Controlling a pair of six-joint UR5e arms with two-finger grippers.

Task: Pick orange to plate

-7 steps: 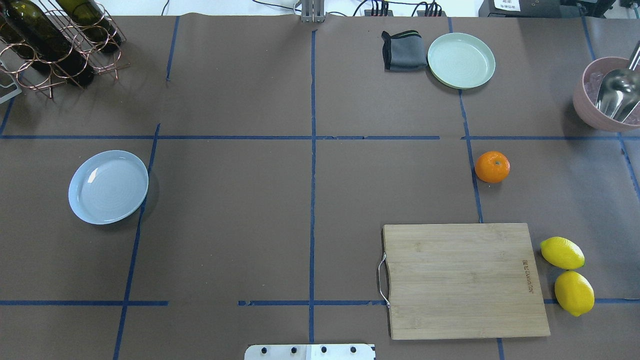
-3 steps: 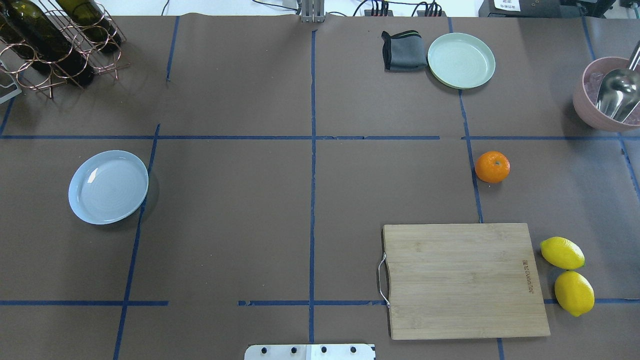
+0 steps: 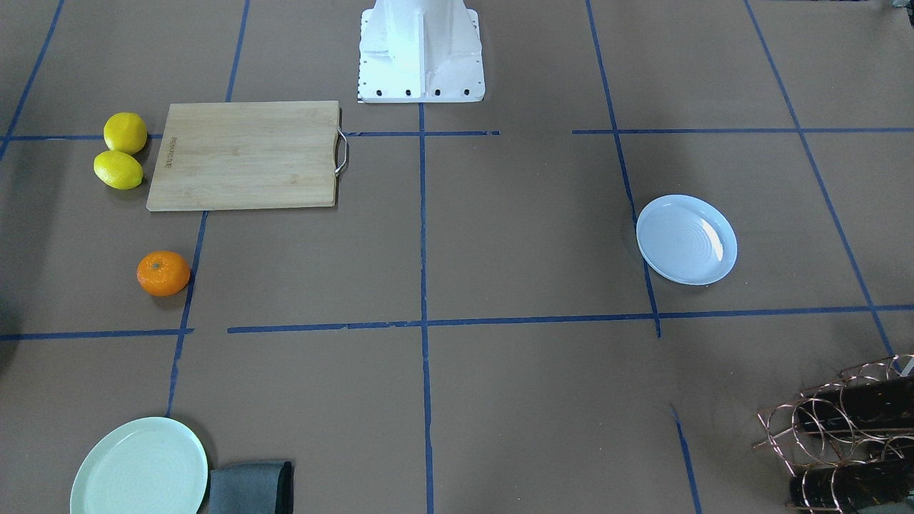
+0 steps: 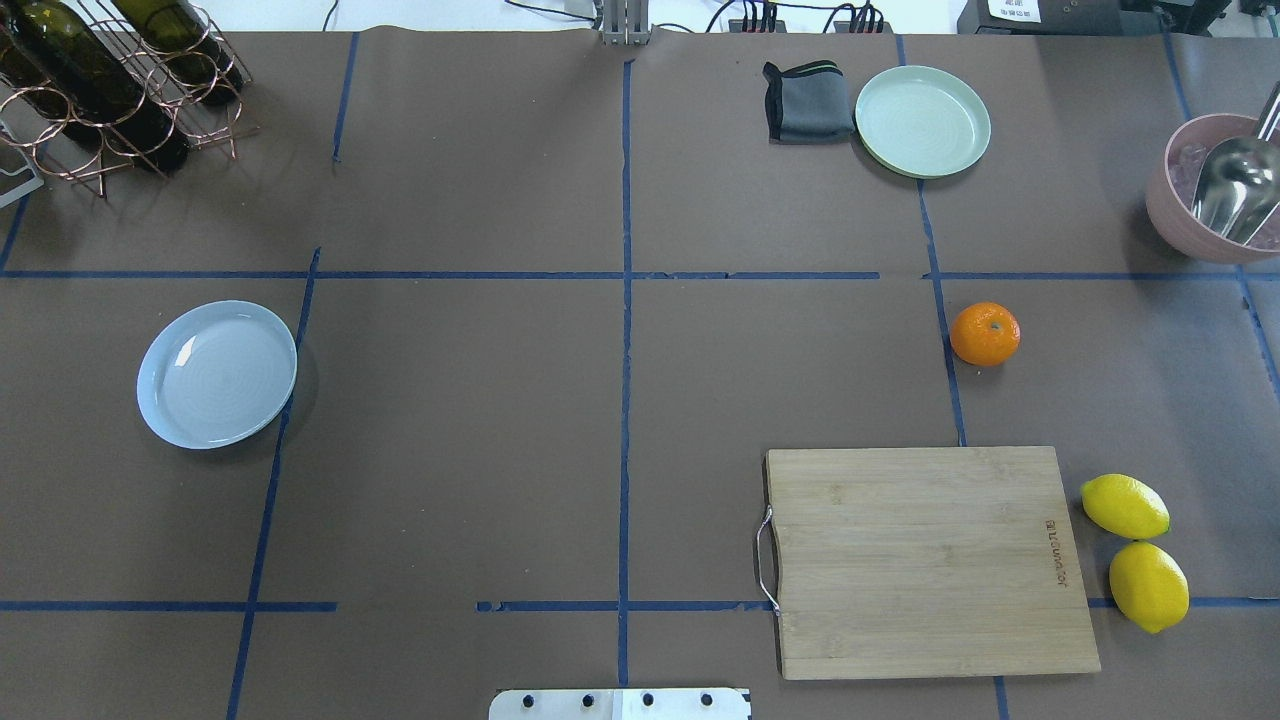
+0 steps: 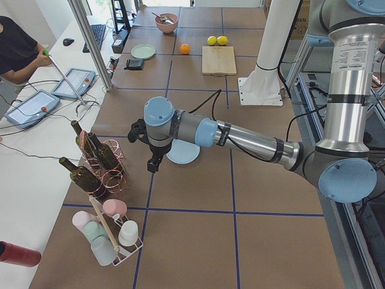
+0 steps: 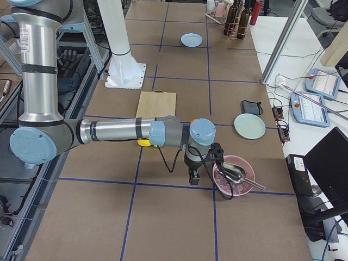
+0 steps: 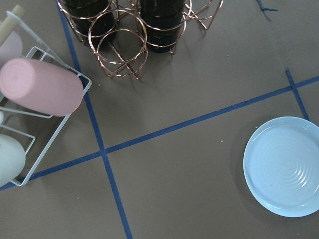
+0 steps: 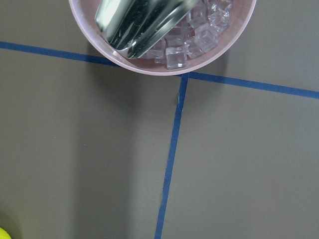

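- The orange sits on the brown counter on the robot's right side. It is just beside a blue tape line, between the bamboo cutting board and the pale green plate — touching neither.
- The pale blue plate lies flat on the robot's left side, well apart from the orange, with its edge close to another tape line.
- The left hand hangs over the counter near the pale blue plate and the copper wine rack with its dark bottles. It shows only in a side view, so I cannot tell whether its fingers are spread or pressed together.
- The right hand hangs close to the pink bowl, which holds ice cubes and a metal scoop. It too is seen only from the side, so I cannot tell its state.
- Two lemons lie side by side just past the cutting board's right edge.
- A folded grey cloth lies right beside the pale green plate.
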